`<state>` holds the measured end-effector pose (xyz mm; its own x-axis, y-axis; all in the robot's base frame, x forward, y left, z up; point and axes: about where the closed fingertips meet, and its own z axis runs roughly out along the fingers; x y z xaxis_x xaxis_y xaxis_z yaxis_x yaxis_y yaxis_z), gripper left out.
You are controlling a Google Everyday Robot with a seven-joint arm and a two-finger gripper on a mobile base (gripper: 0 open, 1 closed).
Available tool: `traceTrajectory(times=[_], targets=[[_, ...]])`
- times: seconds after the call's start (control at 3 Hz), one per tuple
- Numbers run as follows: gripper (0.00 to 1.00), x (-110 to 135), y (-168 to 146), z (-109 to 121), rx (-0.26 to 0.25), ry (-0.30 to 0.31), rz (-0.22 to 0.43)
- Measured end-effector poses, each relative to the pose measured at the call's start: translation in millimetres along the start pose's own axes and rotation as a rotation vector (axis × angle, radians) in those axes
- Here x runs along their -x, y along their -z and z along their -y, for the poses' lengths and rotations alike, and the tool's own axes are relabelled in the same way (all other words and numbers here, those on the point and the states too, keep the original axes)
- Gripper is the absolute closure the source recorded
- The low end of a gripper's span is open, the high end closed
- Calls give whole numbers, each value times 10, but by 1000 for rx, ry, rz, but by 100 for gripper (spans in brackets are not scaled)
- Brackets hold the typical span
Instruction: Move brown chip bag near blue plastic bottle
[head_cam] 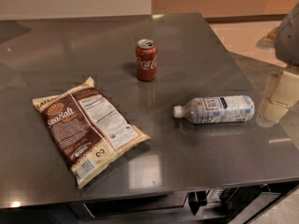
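Observation:
The brown chip bag [86, 127] lies flat at the left front of the grey table [196, 55], its dark "Sea Salt" panel and white nutrition label facing up. The blue plastic bottle [217, 109] lies on its side at the right, white cap pointing left toward the bag. A wide gap of bare table separates the two. My gripper [276, 101] shows as cream parts under a grey arm at the right edge, just right of the bottle's base and far from the bag. It holds nothing that I can see.
A red Coca-Cola can [146, 59] stands upright at the middle back of the table, behind the gap between bag and bottle. The table's front edge runs along the bottom, with dark gear [219, 199] below it. Tan floor lies beyond the right edge.

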<state>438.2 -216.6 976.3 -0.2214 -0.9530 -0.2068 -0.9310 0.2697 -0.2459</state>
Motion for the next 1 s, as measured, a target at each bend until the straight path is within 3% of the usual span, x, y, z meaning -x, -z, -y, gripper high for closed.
traceTrajectory(times=[0.33,0.67,1.0], targets=[[0,13,11,8,-1,-5,5],[0,212,-10,70,23,-22,50],[0,627,-74,120,56,-23,104]])
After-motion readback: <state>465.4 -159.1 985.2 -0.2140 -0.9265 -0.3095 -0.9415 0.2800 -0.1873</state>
